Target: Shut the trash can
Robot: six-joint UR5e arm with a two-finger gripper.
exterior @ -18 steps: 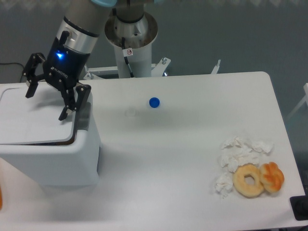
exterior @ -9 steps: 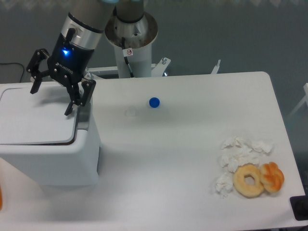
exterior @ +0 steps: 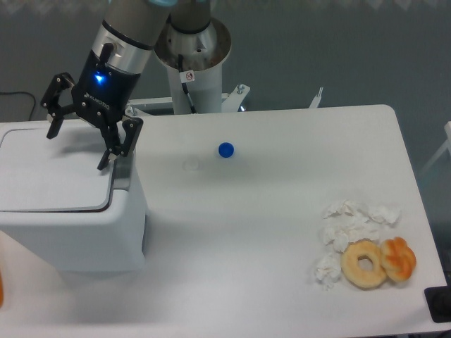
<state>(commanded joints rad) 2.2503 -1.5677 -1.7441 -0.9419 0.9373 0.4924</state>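
The trash can [exterior: 70, 211], a white boxy bin w/ rounded corners, sits at the left edge of the tabletop [exterior: 268, 232], toward the front-left corner; its left part runs out of view. Flat white lid [exterior: 53, 172] lies down on top, looking flush w/ the rim, only a thin dark seam showing along its front edge. Grey latch tab [exterior: 121, 172] sits at the lid's right side.

Gripper [exterior: 77, 143] hangs over the can's back part, above the lid. Jaws spread wide, released, nothing between them: one finger over the lid's left-rear area, the other w/ its tip just above the latch tab. Can't tell if that tip touches the tab. Blue light glows on the gripper body.

Arm's base column [exterior: 192, 63] stands behind the tabletop's rear edge, near the middle-left.

Small blue cap [exterior: 225, 149] lies on the tabletop toward the rear, roughly mid-width, well apart from the can. Just left of it, a faint clear round disc [exterior: 191, 165].

Near the front-right corner: a heap of crumpled white tissues [exterior: 349, 229], a ring donut [exterior: 363, 264] touching their front side, and an orange pastry [exterior: 399, 259] right beside the donut, touching it. Dark object [exterior: 440, 304] at the very front-right edge, cut off.
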